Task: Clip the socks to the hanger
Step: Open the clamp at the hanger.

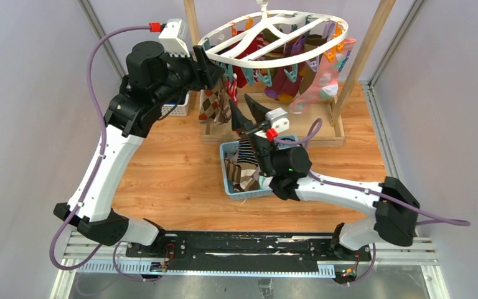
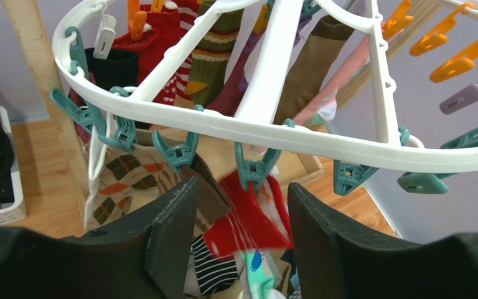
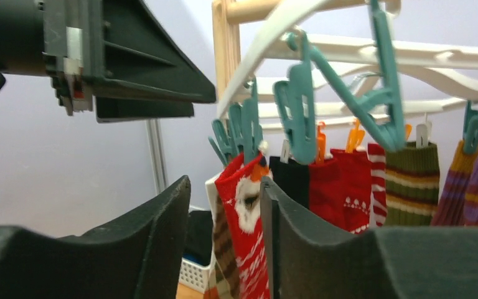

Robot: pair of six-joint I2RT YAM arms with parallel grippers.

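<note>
Left jaws gape empty below the white oval hanger; right jaws gape around a soft red sock.

The large white oval plastic drying hanger hangs above the table's far edge, with spokes crossing inside its rim and teal clips and orange clips dangling. Socks hang along it: a brown argyle sock at its left end, a pink patterned sock at its right, and a red white-patterned sock with its top at a teal clip. More striped socks lie heaped near the table's middle.
</note>
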